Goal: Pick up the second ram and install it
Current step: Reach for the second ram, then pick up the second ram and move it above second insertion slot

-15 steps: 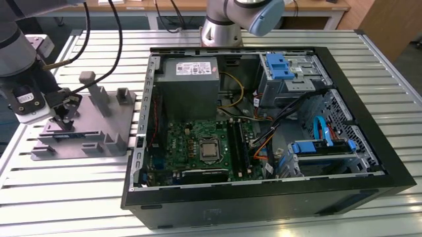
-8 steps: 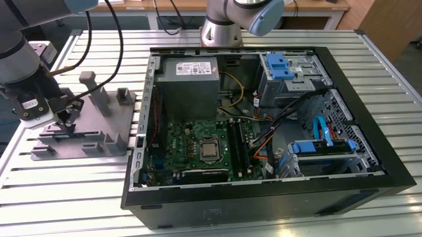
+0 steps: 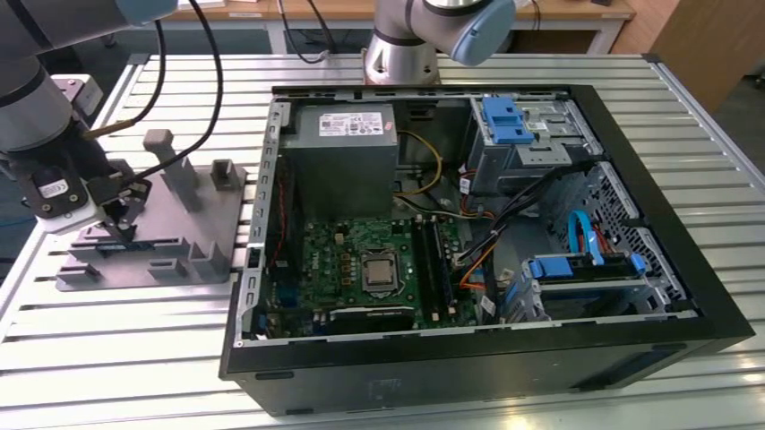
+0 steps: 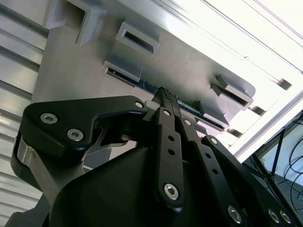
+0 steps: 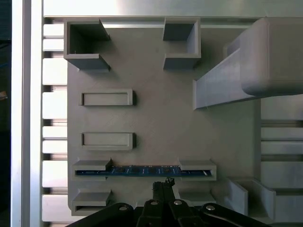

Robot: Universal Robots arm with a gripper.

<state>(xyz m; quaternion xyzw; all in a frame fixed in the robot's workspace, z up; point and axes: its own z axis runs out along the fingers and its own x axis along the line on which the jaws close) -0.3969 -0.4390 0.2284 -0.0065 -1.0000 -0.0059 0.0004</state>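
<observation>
**Second ram point(image 5: 135, 171) on edge in the grey tray, hand closed at its rim**

In the first wrist view the second ram stands on its long edge in the grey tray point(image 5: 156, 118). Each of its 2 ends is held in a small bracket of the tray, in the row nearest the hand point(image 5: 163, 182). 2 more narrow slotted holders point(image 5: 106, 98) lie further in on the tray, parallel to the ram.

The hand's fingers are pressed together, with no clear gap between their tips. In the first wrist view the tips lie just beside the middle of the ram's length. In the second wrist view they overlap its upper edge. I cannot tell whether they touch the ram or hang just above it, and the ram is not between them.

In the exterior view the arm reaches down over the tray's left side, with the hand low among the tray's brackets. The tray rests on the slatted tabletop point(image 3: 120, 358). The open computer case point(image 3: 478, 363) stands just beside the tray, on the exterior view's right, with its green motherboard point(image 3: 322, 260) lying flat inside.
</observation>
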